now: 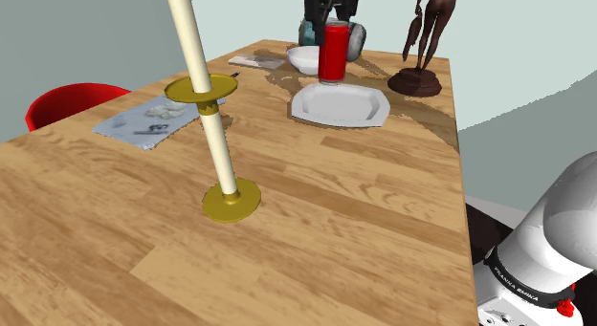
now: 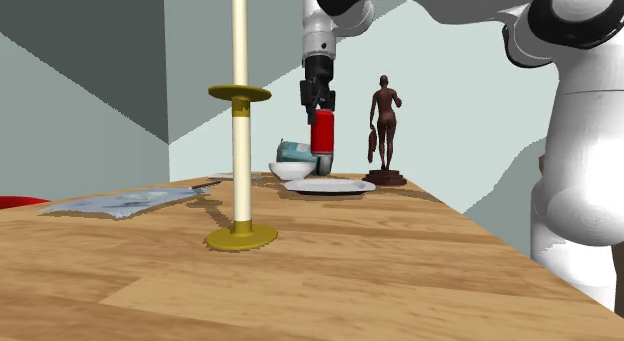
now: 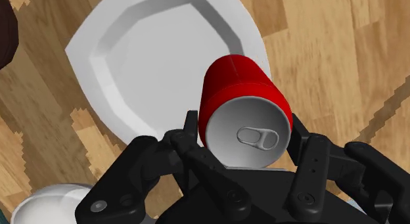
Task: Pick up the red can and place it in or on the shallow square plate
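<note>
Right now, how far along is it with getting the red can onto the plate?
Done: the red can is clasped by the tool and held clear of the table. In hand: it hangs over the rim of the white plate. Left: centre it, lower, release.

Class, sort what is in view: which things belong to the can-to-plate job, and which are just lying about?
Job: red can, white square plate, gripper clasping the can.
Lying about: white bowl, brown figurine, gold stand, grey sheet, red chair.
</note>
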Controlling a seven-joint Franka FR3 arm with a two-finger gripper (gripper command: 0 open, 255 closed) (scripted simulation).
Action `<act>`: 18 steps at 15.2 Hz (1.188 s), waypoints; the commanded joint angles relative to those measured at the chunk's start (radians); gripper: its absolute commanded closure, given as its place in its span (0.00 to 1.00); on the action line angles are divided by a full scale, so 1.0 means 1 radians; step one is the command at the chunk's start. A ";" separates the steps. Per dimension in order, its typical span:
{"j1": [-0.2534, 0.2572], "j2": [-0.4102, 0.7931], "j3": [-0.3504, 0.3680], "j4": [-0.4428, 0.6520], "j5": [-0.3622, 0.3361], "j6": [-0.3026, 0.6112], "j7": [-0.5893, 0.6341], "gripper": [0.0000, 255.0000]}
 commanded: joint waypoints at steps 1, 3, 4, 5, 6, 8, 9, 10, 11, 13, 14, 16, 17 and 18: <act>-0.020 0.012 -0.025 0.021 -0.005 -0.009 -0.047 1.00; -0.040 0.037 -0.049 0.059 -0.012 -0.024 -0.091 1.00; -0.050 0.050 -0.061 0.080 -0.015 -0.032 -0.112 1.00; -0.060 0.066 -0.073 0.103 -0.018 -0.040 -0.134 1.00; -0.062 0.069 -0.075 0.107 -0.019 -0.041 -0.138 1.00; -0.063 0.057 -0.075 0.065 -0.017 -0.011 -0.140 1.00; -0.063 0.051 -0.076 0.044 -0.016 0.004 -0.140 1.00; -0.063 0.046 -0.076 0.024 -0.016 0.019 -0.141 1.00; -0.063 0.041 -0.076 0.005 -0.015 0.034 -0.142 1.00; -0.063 0.032 -0.077 -0.033 -0.014 0.063 -0.143 1.00; -0.063 0.028 -0.077 -0.052 -0.013 0.077 -0.143 1.00; -0.063 0.020 -0.077 -0.087 -0.012 0.106 -0.144 1.00; -0.063 0.017 -0.077 -0.105 -0.012 0.120 -0.145 1.00; -0.063 0.014 -0.077 -0.122 -0.011 0.134 -0.145 1.00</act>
